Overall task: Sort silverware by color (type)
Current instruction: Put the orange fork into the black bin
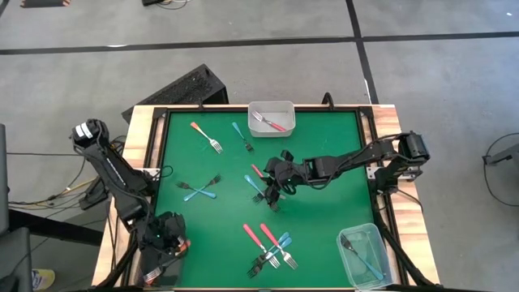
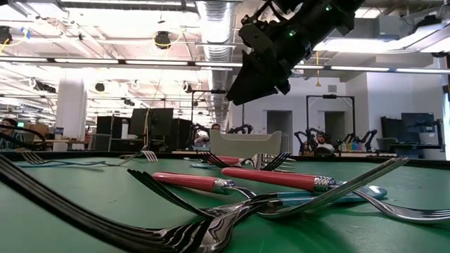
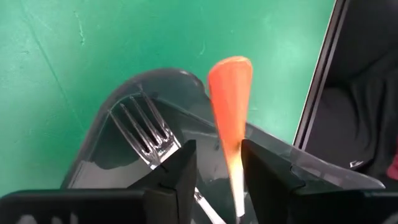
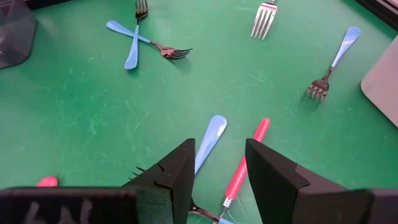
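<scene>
Small forks with pink, orange or blue handles lie about the green mat. My left gripper (image 1: 168, 237) (image 3: 219, 168) is open at the near-left corner, pointing down over a clear tub (image 3: 118, 118) that has a fork (image 3: 144, 132) in it. An orange fork handle (image 3: 230, 106) stands between its fingers. My right gripper (image 1: 276, 193) (image 4: 221, 165) is open at mid-table, well above the mat in the low view (image 2: 261, 67). It hovers over a blue fork (image 4: 210, 142) and a pink fork (image 4: 244, 165) lying side by side. My left gripper has the orange fork's narrow handle part (image 3: 235, 163) in its gap, close against one finger (image 3: 264, 174). The gap is wider than the handle, and I cannot tell whether the finger touches it. The handle's broad free end points away from the tub.
A far tub (image 1: 285, 107) holds a pink fork; the near-right tub (image 1: 345, 243) holds a blue one. Loose on the mat are an orange fork (image 1: 207, 136), a blue fork (image 1: 242, 136), a crossed blue pair (image 1: 199, 191) and a pink-and-blue heap (image 1: 272, 247) near the front.
</scene>
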